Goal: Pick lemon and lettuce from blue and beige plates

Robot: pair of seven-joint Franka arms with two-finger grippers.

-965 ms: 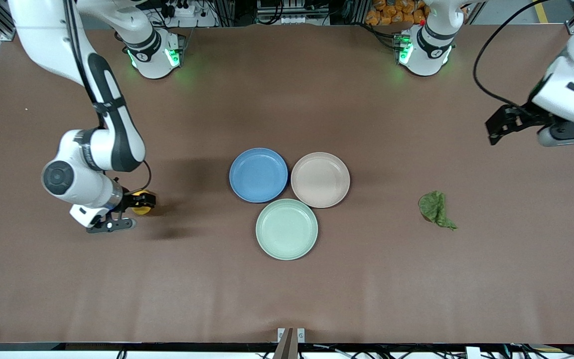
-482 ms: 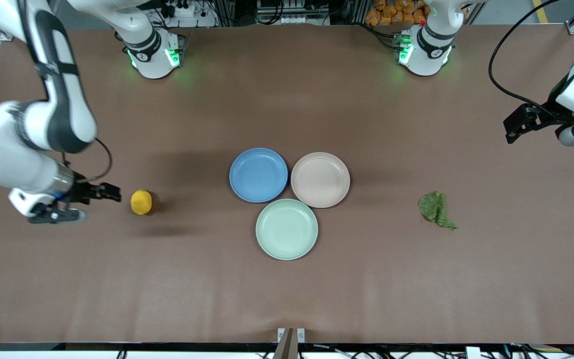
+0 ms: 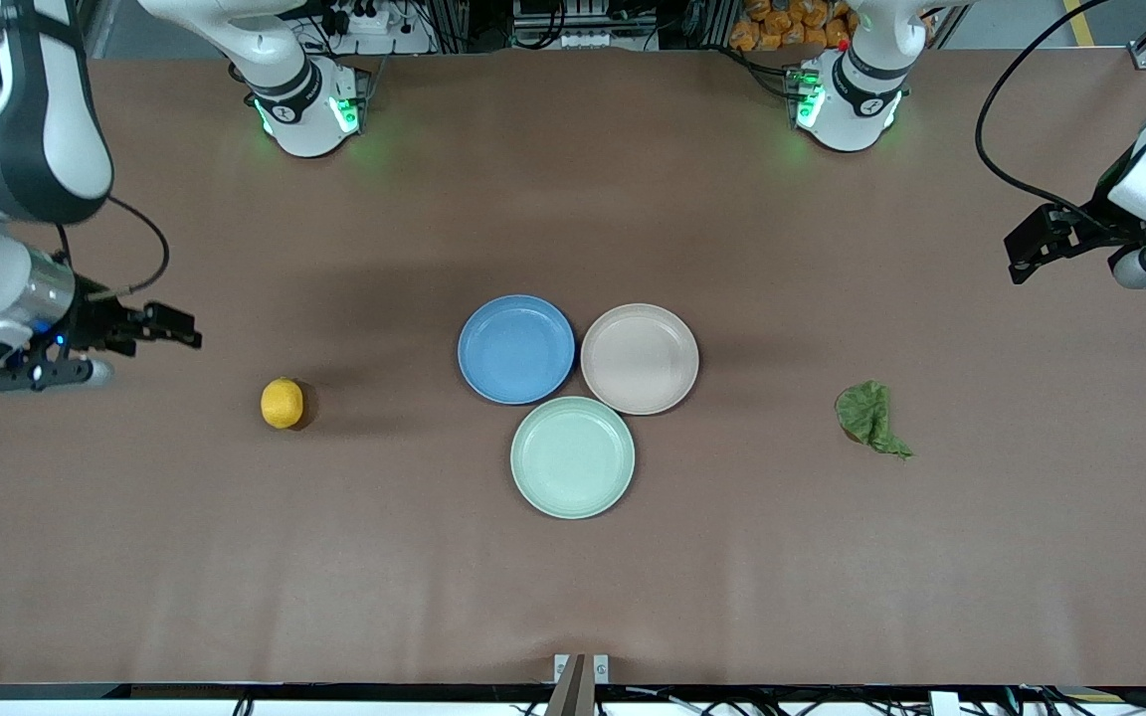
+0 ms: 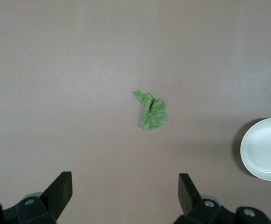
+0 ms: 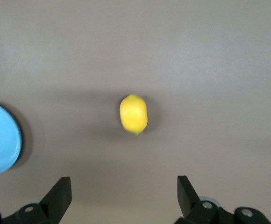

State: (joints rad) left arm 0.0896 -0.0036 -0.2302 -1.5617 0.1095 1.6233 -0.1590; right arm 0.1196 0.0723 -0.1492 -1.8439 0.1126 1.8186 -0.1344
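The blue plate point(image 3: 516, 348) sits in the middle of the table point(image 3: 573, 577). The beige plate point(image 3: 640, 358) touches it, and the mint green plate point(image 3: 572, 456) sits just in front of both, nearer the camera.

The lemon point(image 3: 282, 403) lies on the table, well apart from the blue plate, toward the right arm's end. The lettuce point(image 3: 871, 418) lies on the table toward the left arm's end.

The right gripper point(image 3: 170, 326) hangs up in the air near the lemon, fingers apart, holding nothing. The left gripper point(image 3: 1026, 254) hangs over the table's left-arm end, fingers apart too.
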